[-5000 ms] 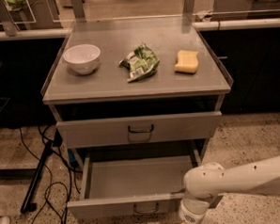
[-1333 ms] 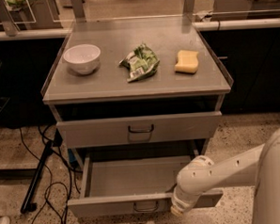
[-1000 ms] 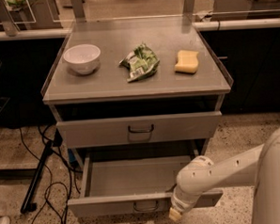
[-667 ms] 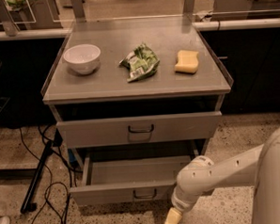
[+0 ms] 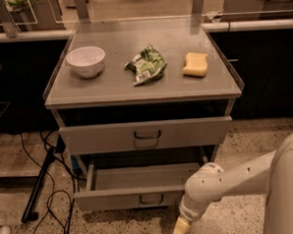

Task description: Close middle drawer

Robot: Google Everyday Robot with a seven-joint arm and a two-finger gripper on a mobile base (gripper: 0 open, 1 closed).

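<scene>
A: What fills the scene?

B: A grey metal cart, and the robot's pale arm reaching in from the lower right. Under the cart's top sits the uppermost drawer, its front close to flush. Below it, the middle drawer is pulled part way out, its shallow tray showing bare.

A: And the gripper?

B: The gripper hangs low, just in front of and below the right end of the middle drawer's front panel, pointing at the floor. I cannot tell how far open it is, and I cannot tell whether it has hold of anything. Whether it touches the panel is hidden by the wrist.

A: What could go wrong from here?

B: I'd judge that the push lands off-centre. The wrist is well to the right of the small loop handle, so pressing there could skew the drawer on its runners and jam it short of shut. Being so low, the gripper could also slip under the panel's bottom edge and miss it.

A: Anything on top at risk?

B: A white bowl, a green bag and a yellow sponge lie loose up there. A hard shove that rocks the cart could shift them, the bowl soonest.
</scene>
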